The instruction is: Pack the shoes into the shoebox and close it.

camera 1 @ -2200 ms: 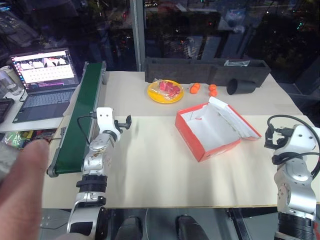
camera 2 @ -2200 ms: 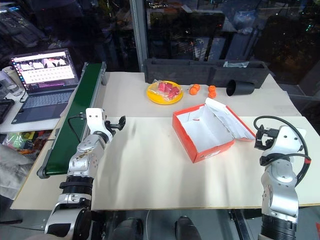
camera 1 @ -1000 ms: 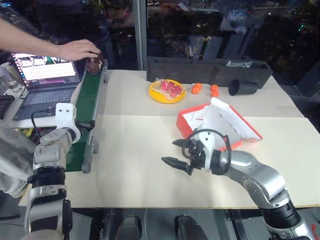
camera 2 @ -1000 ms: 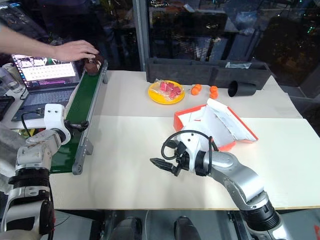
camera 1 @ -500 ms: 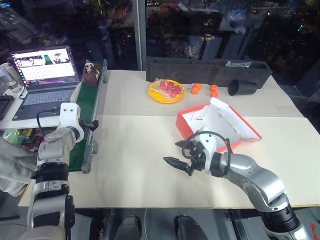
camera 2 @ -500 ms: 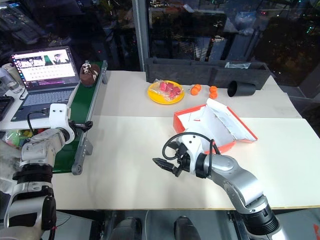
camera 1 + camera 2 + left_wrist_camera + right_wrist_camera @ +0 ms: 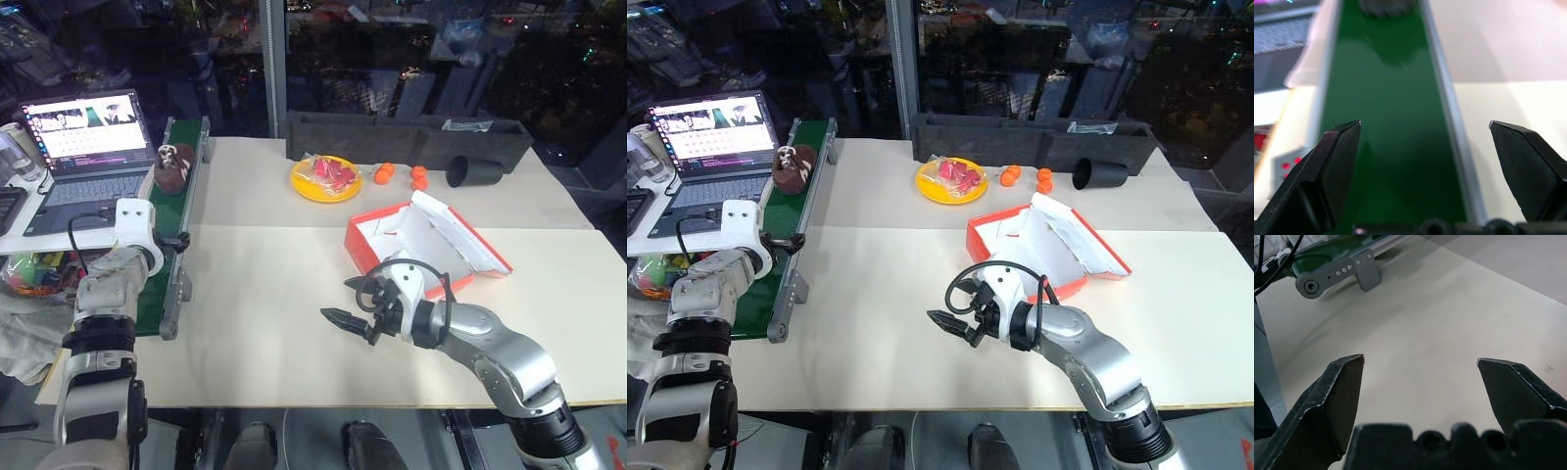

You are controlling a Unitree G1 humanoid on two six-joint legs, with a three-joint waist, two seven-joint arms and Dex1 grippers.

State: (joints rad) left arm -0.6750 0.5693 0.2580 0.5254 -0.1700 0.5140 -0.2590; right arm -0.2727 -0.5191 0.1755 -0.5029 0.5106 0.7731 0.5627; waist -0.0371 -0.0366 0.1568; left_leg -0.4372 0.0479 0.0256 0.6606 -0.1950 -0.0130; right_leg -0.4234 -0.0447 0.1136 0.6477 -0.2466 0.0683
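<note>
The desk (image 7: 294, 323) carried everything. Largest on it, the green conveyor belt (image 7: 167, 255) ran along the nine o'clock edge, evidently to bring the shoes toward the robot. The shoebox (image 7: 416, 250) sat past centre toward two o'clock, lid thrown back and its white inside empty, ready to be filled. The right pincer (image 7: 343, 302) hovered over bare desk just on the nine o'clock side of the box, jaws spread wide and holding nothing, probably waiting to take a shoe. The left pincer (image 7: 1425, 147) was aimed along the belt, jaws wide and empty, seemingly lined up for a pickup. One brown shoe (image 7: 170, 165) lay on the belt's far end, toward eleven o'clock, well apart from both pincers.
</note>
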